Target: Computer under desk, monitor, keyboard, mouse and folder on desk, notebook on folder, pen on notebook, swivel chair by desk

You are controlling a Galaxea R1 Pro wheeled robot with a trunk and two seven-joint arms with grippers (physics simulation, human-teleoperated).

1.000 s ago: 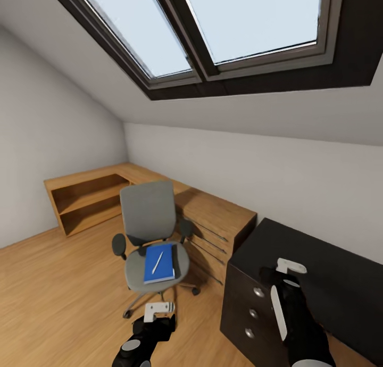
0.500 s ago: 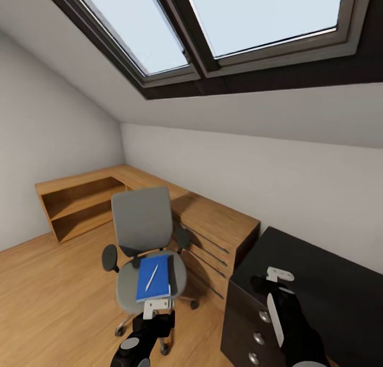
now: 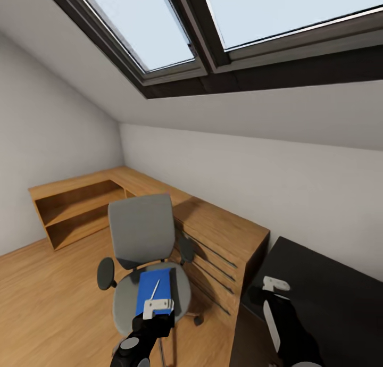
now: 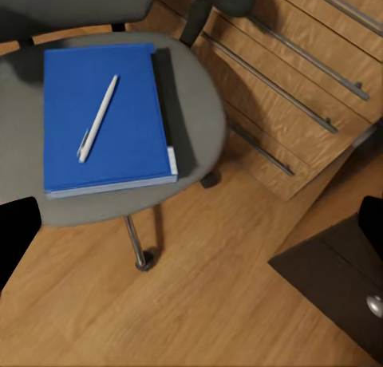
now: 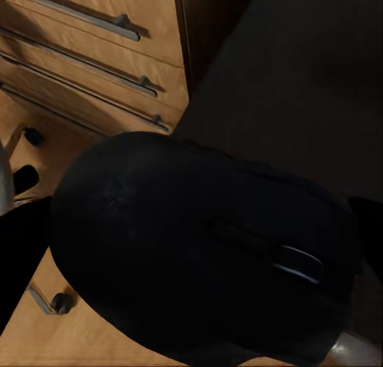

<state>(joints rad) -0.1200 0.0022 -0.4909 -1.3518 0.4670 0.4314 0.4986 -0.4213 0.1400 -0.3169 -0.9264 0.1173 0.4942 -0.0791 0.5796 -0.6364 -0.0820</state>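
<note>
Nearest, the left pincer point(image 3: 158, 306) hovers over the grey padded swivel chair point(image 3: 139, 230); whether its jaws are open I cannot tell. To the right, the right pincer point(image 3: 275, 284) is clamped on the small black oval mouse point(image 5: 199, 251) above the near corner of the glossy black tabletop point(image 3: 330, 290). The mouse is light, hard and smooth, likely slippery. On the chair seat lies the flat bright-blue folder point(image 4: 104, 116), thin and stiff, best pinched at an overhanging edge; the thin white-silver pen point(image 4: 97, 118) on it could roll off. Beyond stand the low wooden drawer cabinets point(image 3: 221, 239).
</note>
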